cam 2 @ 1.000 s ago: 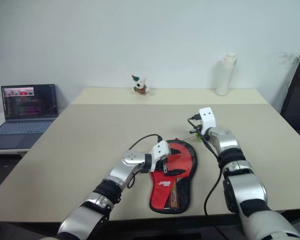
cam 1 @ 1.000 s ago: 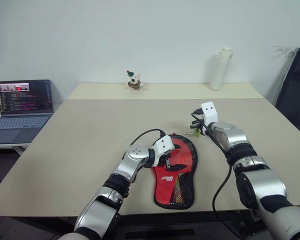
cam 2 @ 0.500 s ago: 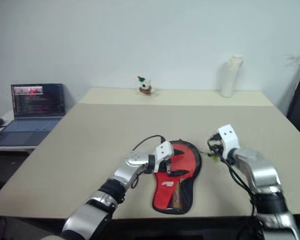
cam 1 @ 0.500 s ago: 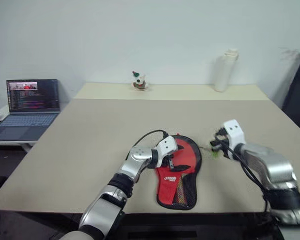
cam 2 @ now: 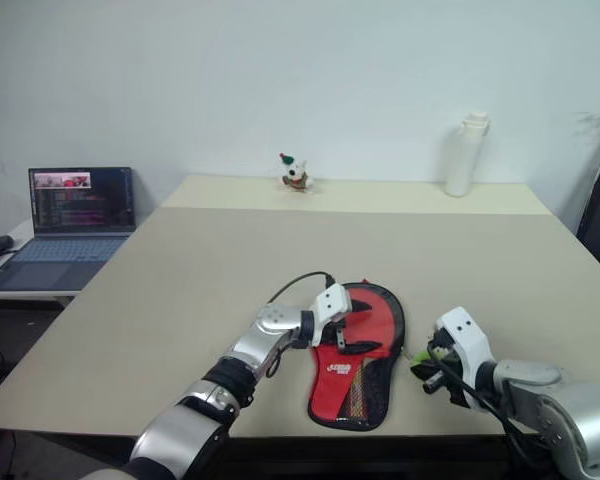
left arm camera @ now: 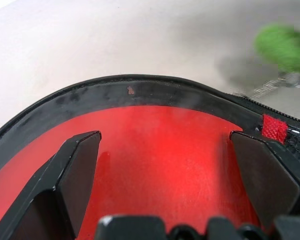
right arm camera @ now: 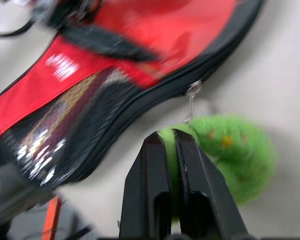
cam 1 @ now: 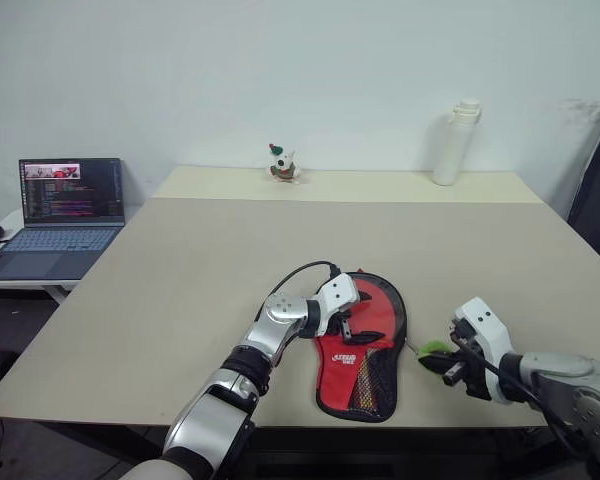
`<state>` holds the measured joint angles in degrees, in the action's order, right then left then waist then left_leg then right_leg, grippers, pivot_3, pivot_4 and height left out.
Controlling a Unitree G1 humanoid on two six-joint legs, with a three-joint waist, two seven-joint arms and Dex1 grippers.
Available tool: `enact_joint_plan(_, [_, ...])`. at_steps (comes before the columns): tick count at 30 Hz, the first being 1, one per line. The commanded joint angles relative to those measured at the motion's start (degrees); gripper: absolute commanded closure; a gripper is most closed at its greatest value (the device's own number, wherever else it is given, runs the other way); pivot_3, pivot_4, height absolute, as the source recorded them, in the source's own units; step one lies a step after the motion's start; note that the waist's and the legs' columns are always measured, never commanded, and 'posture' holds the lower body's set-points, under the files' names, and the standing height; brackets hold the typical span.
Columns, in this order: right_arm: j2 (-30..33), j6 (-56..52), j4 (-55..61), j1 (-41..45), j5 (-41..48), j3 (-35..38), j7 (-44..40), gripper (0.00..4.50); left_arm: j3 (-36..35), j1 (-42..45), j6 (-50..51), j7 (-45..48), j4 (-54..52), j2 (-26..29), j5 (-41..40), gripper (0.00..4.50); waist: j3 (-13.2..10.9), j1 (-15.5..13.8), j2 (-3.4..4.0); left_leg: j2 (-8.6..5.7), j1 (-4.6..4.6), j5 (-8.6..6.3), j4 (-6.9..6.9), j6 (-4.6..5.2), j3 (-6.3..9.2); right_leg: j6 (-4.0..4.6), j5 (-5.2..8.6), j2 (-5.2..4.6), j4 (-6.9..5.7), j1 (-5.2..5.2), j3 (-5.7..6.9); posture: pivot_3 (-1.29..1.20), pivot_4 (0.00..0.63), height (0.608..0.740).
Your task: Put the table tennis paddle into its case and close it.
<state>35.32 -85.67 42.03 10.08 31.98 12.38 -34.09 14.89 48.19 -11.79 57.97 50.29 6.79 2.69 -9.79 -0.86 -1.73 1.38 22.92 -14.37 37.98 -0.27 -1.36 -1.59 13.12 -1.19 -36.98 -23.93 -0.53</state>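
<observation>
Two tools work at one case, which lies on the desk with its long axis running away from the robot, round end far. The left tool rests spread wide on the red panel and is the farther one. The right tool, just right of the case, is pressed together on a green fuzzy zipper charm. The paddle itself I cannot make out; probably it is inside already.
</observation>
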Motion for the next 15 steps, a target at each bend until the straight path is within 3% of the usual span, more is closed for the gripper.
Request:
enact_joint_plan(1, [1.47, -3.17, 3.83, -2.68, 3.93, 2.38, -1.82, 4.47, 2.04, -1.13, 0.73, -0.33, 2.56, -0.17, 2.48, 0.00, 0.01, -0.23, 0.00, 0.01, 0.00, 0.00, 0.00, 0.00, 0.00, 0.00, 0.00, 0.00, 0.02, 0.01, 0.02, 0.00, 0.150, 0.740])
enact_joint_plan(9, [3.08, -5.77, 9.41, -9.17, 16.03, 6.55, -8.38, 4.47, 2.27, -1.04, 0.75, -1.25, 3.04, -0.59, 2.69, 0.00, 0.01, -0.73, -0.02, -0.03, 0.07, -0.09, -0.01, 0.12, 0.13, -0.04, 0.05, -0.02, 0.14, 0.08, 0.14, 0.00, 0.150, 0.740])
enact_joint_plan(15, [3.98, -2.20, 7.95, -11.21, 16.78, 4.07, -6.70, 4.47, 2.30, -0.44, 0.79, -2.14, 3.67, -0.82, 2.77, 0.00, 0.02, -0.60, -0.02, -0.02, -0.01, -0.13, 0.02, 0.18, 0.46, -0.04, 0.07, -0.01, 0.11, 0.18, 0.21, 0.00, 0.150, 0.740])
